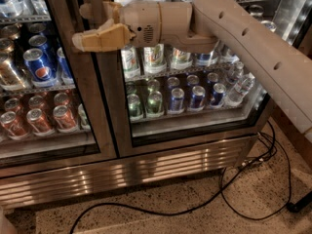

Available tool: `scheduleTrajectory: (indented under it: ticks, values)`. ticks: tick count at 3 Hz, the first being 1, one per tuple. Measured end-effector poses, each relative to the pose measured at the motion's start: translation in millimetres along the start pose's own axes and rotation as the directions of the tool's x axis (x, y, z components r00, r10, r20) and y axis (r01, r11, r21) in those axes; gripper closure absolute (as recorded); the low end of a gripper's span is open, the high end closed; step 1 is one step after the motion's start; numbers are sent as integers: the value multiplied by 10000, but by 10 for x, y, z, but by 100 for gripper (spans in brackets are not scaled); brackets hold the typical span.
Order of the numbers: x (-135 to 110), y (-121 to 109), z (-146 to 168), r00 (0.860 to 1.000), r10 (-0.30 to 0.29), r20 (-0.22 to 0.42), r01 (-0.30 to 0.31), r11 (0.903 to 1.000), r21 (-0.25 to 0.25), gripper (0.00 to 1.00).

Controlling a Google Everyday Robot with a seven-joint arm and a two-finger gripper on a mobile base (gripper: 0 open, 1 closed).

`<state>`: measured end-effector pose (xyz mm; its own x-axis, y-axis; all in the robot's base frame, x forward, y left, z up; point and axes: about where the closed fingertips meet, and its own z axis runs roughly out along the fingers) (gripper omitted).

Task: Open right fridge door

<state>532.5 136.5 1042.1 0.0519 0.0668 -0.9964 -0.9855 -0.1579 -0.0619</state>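
- Taking up the right half of the view, the right door (110, 116) looked shut, its steel frame flush with the left door (84, 106) at the centre where the two frames met.
- The left door showed only in part, cut off at the left edge.
- The arm (253, 48), a fat beige thing, came in from the right edge and ran up and across the right door's glass to the upper middle.
- Speckled floor (161, 221) filled the bottom strip.
- A steel grille (122, 174) with horizontal slats ran under both doors.
- A black cable (233, 203) looped over the floor from the fridge's lower right corner, with another stretch trailing off to the left.
- The gripper (85, 27) sat at the end of the arm, tan coloured, up high in front of the two centre frames and pointing left. Honestly couldn't tell how far open it was, or whether it had hold of anything.
- Behind the right glass, a shelf held green cans (146, 104) on the left, blue cans (187, 97) in the middle and small clear bottles (239, 84) on the right.
- Behind the left glass, a Pepsi can (39, 67) stood on the shelf above a row of reddish cans (63, 118).
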Motion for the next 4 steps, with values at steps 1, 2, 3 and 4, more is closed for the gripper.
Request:
scheduleTrajectory:
  ticks: [1,2,3,4]
  values:
    - [0,0,0,10000,0,0,0,10000,-1,58]
    - [0,0,1,10000,0,0,0,10000,-1,81]
    - [0,0,1,10000,0,0,0,10000,-2,100]
    - [-1,4,-1,10000,0,0,0,10000,-2,100]
